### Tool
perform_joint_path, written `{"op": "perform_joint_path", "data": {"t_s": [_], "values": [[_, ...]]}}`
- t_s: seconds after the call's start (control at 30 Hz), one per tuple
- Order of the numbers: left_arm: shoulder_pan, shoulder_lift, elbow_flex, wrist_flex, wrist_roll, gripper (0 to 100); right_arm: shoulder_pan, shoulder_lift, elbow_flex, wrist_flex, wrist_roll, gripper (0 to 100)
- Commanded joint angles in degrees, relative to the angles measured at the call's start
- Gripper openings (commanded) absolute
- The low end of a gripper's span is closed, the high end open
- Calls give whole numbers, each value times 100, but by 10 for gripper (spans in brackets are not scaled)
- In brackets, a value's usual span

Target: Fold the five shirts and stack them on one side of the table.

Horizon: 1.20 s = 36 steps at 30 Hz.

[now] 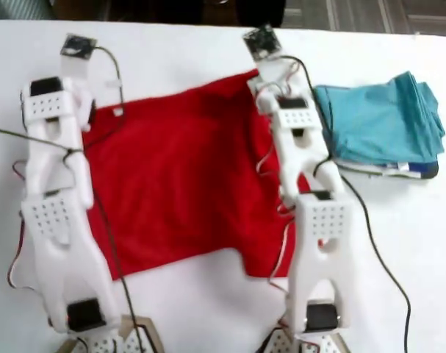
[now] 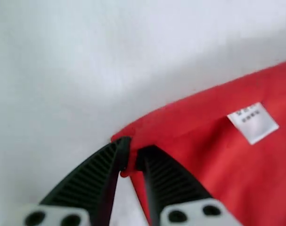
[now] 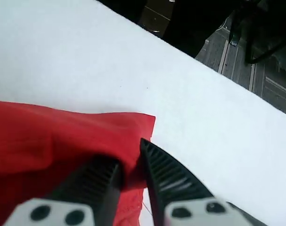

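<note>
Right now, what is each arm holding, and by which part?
Both hold the red shirt: the left tool pinches its far left corner, the right tool its far right corner.

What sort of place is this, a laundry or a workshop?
Probably a robotics lab bench, not a laundry: a white left arm and right arm trailing loose cables at a white table, a red shirt spread between them, a stack of folded shirts beside.
</note>
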Motion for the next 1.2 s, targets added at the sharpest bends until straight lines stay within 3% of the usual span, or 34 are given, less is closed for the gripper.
{"op": "perform_joint_path", "data": {"t_s": [0.0,0.33,0.63,0.73,0.97,1.17], "values": [[26,431,-1367,703,-9,26,-40,259,-1125,558,9,19],[79,1213,-3978,2488,-9,26,66,681,-3068,2281,-9,19],[70,1029,-4075,2681,35,25,189,681,-4273,4057,-18,19],[79,360,-3257,2681,185,25,171,681,-4897,4831,-18,19],[158,-2127,198,2637,141,26,127,725,-6233,6290,-18,19],[308,-4132,2536,2620,0,26,136,523,-6233,7415,26,19]]}}
